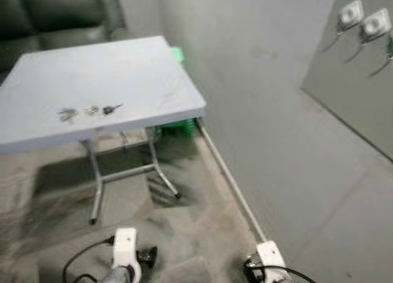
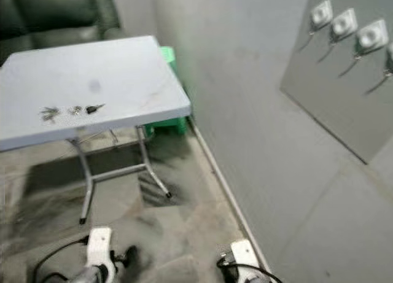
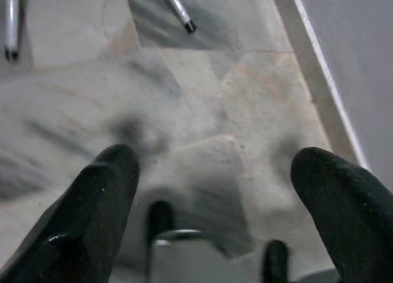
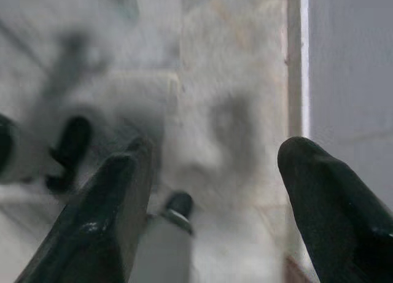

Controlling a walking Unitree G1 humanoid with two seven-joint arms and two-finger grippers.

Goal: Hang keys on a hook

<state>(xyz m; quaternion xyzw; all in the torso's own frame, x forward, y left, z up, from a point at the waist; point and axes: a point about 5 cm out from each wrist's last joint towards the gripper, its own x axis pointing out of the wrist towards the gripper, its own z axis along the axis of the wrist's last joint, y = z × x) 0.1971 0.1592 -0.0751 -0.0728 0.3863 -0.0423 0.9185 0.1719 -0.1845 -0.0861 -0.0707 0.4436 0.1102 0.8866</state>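
While both arms hang low over the floor, we log the following, all placed rel. to the table [image 1: 141,68]:

- Keys [image 1: 91,110]: three small bunches in a row on the table top, near its front edge. Untouched.
- Hooks [image 2: 344,28]: row on the wall panel, well right of the table & higher up.
- Left gripper [image 3: 215,191]: below the table's front, fingers spread apart, nothing between.
- Right gripper [image 4: 209,191]: further right, near the wall's skirting, fingers apart, empty.
- Green stool [image 1: 177,54]: behind the table's far right corner.

Risks, our judgement: keys are small & flat, so a pinch may slip or push them off the edge; table legs may catch us on approach; views blurred, so aim may drift.
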